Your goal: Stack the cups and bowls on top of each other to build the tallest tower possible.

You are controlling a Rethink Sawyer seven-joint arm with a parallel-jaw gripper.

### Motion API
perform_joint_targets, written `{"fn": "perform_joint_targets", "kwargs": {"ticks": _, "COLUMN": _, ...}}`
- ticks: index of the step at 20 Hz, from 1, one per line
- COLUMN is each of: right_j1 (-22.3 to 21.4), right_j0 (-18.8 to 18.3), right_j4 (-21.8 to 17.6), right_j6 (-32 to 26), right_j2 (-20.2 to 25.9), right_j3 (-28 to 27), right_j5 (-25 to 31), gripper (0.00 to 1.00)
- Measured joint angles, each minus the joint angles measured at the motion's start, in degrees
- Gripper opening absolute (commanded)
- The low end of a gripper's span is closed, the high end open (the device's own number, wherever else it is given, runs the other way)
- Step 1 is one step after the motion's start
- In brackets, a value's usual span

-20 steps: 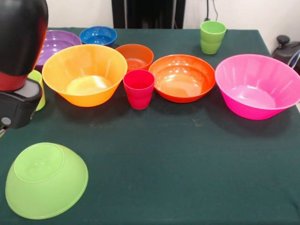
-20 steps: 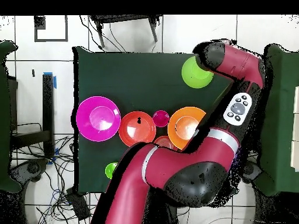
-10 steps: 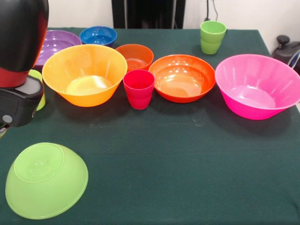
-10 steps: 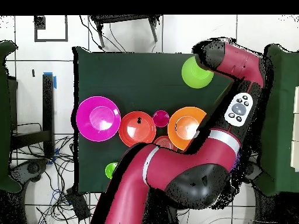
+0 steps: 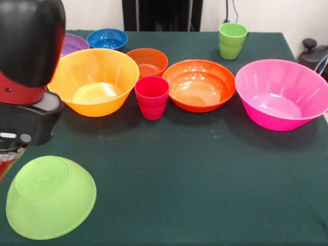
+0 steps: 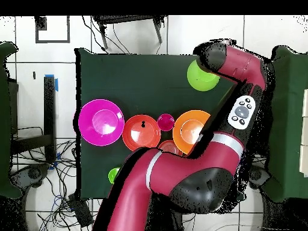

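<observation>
Base: lime green bowl (image 5: 50, 197) lies rim-down at the worktop's (image 5: 205, 174) seven o'clock, nothing stacked yet.
End effector: partly hidden; I cannot tell its state.
Advice: I'd centre over the bowl first.

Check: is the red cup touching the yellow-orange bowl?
Cannot tell. In the front view the red cup overlaps the yellow-orange bowl's rim; the overhead view doesn't show a gap plainly.

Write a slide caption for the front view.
Arm looms over upturned lime bowl; other bowls and cups wait unstacked on the green table.
</observation>
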Motion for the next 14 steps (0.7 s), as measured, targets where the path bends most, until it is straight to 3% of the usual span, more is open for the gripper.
{"fn": "perform_joint_targets", "kwargs": {"ticks": 14, "right_j1": 2.7, "right_j0": 2.5, "right_j4": 1.1, "right_j6": 0.0, "right_j2": 0.0, "right_j3": -3.2, "right_j5": 0.0, "gripper": 0.00}}
